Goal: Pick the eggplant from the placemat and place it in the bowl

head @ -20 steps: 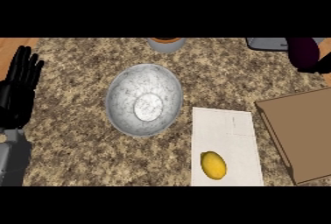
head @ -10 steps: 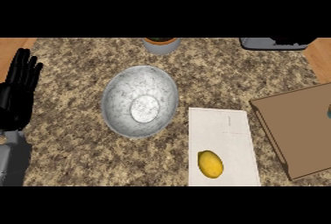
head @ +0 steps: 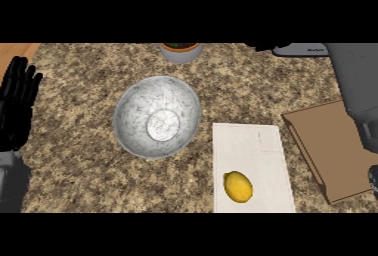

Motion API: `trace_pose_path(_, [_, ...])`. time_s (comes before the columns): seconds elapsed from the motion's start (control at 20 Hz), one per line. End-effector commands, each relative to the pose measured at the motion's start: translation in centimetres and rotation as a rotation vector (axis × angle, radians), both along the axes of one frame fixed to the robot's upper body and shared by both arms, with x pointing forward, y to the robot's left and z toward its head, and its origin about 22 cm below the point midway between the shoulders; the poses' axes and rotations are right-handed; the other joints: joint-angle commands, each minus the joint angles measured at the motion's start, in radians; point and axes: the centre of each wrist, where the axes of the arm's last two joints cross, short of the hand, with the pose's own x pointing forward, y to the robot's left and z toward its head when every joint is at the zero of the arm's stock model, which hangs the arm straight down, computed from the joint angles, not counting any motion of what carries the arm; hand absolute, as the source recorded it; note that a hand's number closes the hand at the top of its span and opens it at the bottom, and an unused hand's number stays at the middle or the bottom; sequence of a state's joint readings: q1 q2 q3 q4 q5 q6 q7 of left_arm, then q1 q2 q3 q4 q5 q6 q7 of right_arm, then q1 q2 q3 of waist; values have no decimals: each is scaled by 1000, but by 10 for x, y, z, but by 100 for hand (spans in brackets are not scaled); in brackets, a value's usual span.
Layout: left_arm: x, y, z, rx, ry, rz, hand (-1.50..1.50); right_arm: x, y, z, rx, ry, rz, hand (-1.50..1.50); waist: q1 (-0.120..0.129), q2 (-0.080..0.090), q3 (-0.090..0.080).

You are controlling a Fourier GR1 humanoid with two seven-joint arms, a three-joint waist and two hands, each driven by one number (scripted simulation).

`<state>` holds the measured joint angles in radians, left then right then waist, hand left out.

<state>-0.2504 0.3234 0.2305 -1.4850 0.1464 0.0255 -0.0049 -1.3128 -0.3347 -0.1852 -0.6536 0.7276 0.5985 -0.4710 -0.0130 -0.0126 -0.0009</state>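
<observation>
No eggplant shows in the head view. A speckled grey bowl (head: 156,116) stands empty on the counter at centre left. Right of it lies a white placemat (head: 251,150) with a yellow lemon-like fruit (head: 238,186) on its near end. My left hand (head: 18,107) rests open at the left edge, fingers up, well clear of the bowl. My right forearm (head: 354,85) runs up the right side toward the far edge. Only a dark sliver of the right hand (head: 260,47) shows there, beyond the bowl and placemat, and whatever it may hold is hidden.
A brown board (head: 328,150) lies right of the placemat, partly under my right forearm. A small plant pot (head: 180,51) stands at the far edge behind the bowl. The counter (head: 81,170) is speckled stone.
A dark purple object at the top right a second ago no longer shows. My right forearm has come into view along the right side. The left hand, bowl and fruit have stayed put.
</observation>
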Motion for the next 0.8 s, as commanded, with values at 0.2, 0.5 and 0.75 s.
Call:
trace_pose_path(0.2, [-3,6,-8,-8,7,-3,0,-31,100,-36,-86,81,114,150,-6,2,0])
trace_pose_path(0.5, [-5,2,8,-4,-14,-22,0,-50,131,-72,-126,120,89,150,15,9,1])
trace_pose_path(0.75, [2,-5,1,-12,-4,-33,0,-64,158,-116,-206,51,-10,150,36,13,0])
